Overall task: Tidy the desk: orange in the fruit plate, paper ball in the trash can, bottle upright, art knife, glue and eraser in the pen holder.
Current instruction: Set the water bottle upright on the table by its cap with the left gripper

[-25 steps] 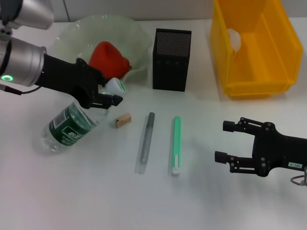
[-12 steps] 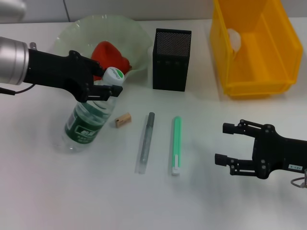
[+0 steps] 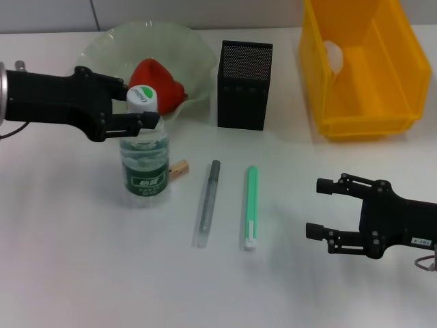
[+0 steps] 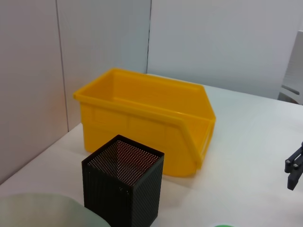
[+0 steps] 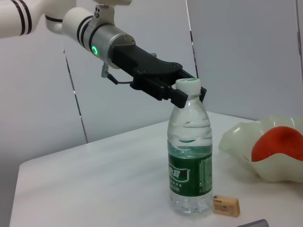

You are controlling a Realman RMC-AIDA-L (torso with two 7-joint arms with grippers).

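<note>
The clear bottle [image 3: 145,164] with the green label stands upright on the table, and my left gripper [image 3: 141,115] is shut on its neck just under the white cap; it shows the same way in the right wrist view, bottle [image 5: 190,156] and left gripper [image 5: 182,92]. The orange [image 3: 158,82] lies in the pale green fruit plate [image 3: 102,48]. A white paper ball [image 3: 332,55] sits in the yellow trash can [image 3: 365,68]. The tan eraser [image 3: 181,167] lies just right of the bottle. The grey art knife [image 3: 207,203] and green glue [image 3: 251,207] lie side by side. My right gripper [image 3: 315,205] hovers open to their right.
The black mesh pen holder [image 3: 244,85] stands between the fruit plate and the trash can, behind the knife and glue. The left wrist view shows the pen holder [image 4: 124,184] in front of the trash can [image 4: 147,118].
The left gripper has swung the bottle from a steep tilt to upright and shifted it right, close to the eraser. The right arm has not moved.
</note>
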